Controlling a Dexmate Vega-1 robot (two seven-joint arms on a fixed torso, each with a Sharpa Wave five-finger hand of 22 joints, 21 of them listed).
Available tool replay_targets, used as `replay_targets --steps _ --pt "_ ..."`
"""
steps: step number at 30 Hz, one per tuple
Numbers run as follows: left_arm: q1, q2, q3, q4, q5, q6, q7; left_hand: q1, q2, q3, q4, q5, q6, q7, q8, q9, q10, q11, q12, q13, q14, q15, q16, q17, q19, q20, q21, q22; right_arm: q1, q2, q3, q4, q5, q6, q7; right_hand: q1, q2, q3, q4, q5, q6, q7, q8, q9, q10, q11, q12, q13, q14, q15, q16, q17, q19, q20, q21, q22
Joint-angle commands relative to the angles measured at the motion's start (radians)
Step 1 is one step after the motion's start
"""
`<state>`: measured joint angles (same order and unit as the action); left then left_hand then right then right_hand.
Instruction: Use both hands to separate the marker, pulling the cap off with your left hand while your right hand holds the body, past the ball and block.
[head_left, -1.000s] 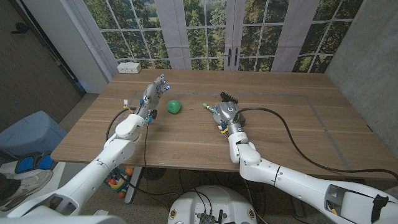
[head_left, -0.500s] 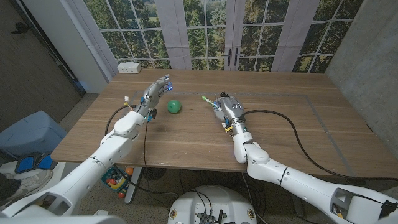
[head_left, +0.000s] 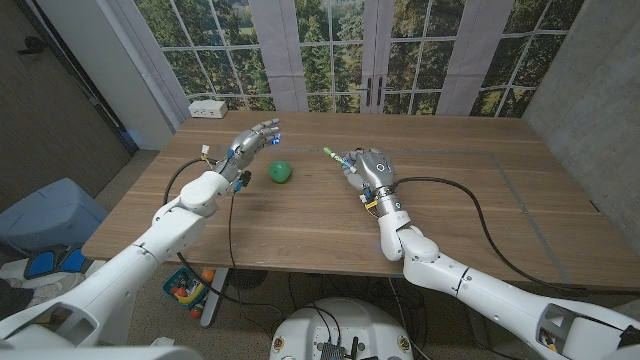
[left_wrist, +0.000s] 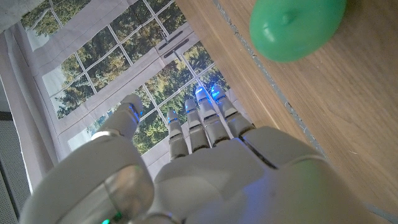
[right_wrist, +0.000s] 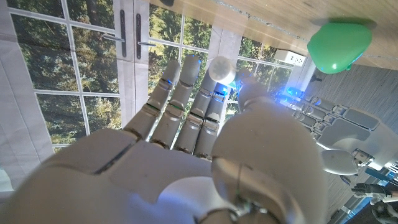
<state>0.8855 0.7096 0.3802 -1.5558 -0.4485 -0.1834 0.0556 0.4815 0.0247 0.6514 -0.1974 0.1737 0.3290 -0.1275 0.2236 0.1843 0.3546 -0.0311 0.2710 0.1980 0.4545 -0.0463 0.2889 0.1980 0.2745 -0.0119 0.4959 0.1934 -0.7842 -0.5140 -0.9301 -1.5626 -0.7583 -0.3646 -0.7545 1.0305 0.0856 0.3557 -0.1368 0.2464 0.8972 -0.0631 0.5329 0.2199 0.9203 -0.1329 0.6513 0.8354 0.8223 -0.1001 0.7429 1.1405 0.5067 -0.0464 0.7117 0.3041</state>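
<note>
Above the middle of the wooden table, the right hand is raised with its fingers curled round the marker, whose light green end pokes out toward the robot's left. From the right wrist view the same fingers reach forward side by side, and a pale rounded tip sits between them, though the marker's body is hidden there.

Over on the left side, the left hand hovers above the tabletop with its fingers stretched out and apart, holding nothing. The left wrist view shows those fingers straight and close together, thumb set off to one side, blue lights glowing at the tips.

Between the two hands, nearer the left one, the green ball rests on the wood, apart from both. It also shows in the left wrist view and the right wrist view.

A black cable trails across the table from the right arm. At the far left corner sits a white power strip, with tall windows and trees behind.
</note>
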Motion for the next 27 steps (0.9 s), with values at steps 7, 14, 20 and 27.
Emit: replay_targets --steps 7,14,20,27 --pt "-0.056 0.103 0.02 -0.064 0.061 0.076 -0.106 0.109 -0.07 -0.046 0.007 0.012 0.059 -0.003 0.013 0.002 0.061 -0.009 0.009 0.003 0.064 -0.088 0.03 0.008 0.078 -0.006 0.037 0.01 -0.005 -0.015 0.029 -0.007 -0.046 0.088 -0.029 0.0 0.0 -0.01 0.003 0.013 0.059 -0.049 0.005 0.166 0.071 -0.071 0.004 0.018 0.011 -0.126 -0.012 0.026 -0.009 -0.137 0.02 0.002" --pt "-0.083 0.121 0.03 -0.064 0.066 0.086 -0.154 0.164 -0.094 -0.087 0.019 0.027 0.106 0.008 0.015 0.003 0.117 -0.008 0.018 0.003 0.117 -0.108 0.062 0.019 0.121 -0.013 0.062 0.017 0.0 -0.016 0.034 -0.001 -0.054 0.117 -0.033 -0.001 -0.001 -0.016 0.005 0.018 0.06 -0.05 0.005 0.164 0.069 -0.071 -0.001 0.022 0.011 -0.126 -0.017 0.04 -0.015 -0.141 0.029 0.001" --pt "-0.111 0.127 0.044 -0.06 0.078 0.095 -0.188 0.203 -0.11 -0.095 0.021 0.054 0.14 0.018 0.016 0.004 0.152 -0.006 0.022 0.004 0.156 -0.121 0.07 0.015 0.142 -0.015 0.078 0.022 0.001 -0.018 0.039 -0.002 -0.056 0.141 -0.039 0.0 0.0 -0.02 0.007 0.022 0.057 -0.049 0.004 0.164 0.069 -0.072 -0.004 0.025 0.012 -0.126 -0.02 0.049 -0.018 -0.142 0.035 -0.001" --pt "-0.145 0.119 0.061 -0.043 0.076 0.092 -0.235 0.214 -0.116 -0.098 0.026 0.066 0.14 0.017 0.01 0.004 0.161 -0.014 0.022 0.004 0.162 -0.126 0.067 0.013 0.149 -0.017 0.085 0.023 -0.001 -0.018 0.045 -0.005 -0.06 0.168 -0.051 0.0 -0.003 -0.027 0.008 0.027 0.063 -0.049 0.006 0.163 0.071 -0.072 -0.008 0.028 0.013 -0.125 -0.025 0.059 -0.022 -0.146 0.045 -0.003"
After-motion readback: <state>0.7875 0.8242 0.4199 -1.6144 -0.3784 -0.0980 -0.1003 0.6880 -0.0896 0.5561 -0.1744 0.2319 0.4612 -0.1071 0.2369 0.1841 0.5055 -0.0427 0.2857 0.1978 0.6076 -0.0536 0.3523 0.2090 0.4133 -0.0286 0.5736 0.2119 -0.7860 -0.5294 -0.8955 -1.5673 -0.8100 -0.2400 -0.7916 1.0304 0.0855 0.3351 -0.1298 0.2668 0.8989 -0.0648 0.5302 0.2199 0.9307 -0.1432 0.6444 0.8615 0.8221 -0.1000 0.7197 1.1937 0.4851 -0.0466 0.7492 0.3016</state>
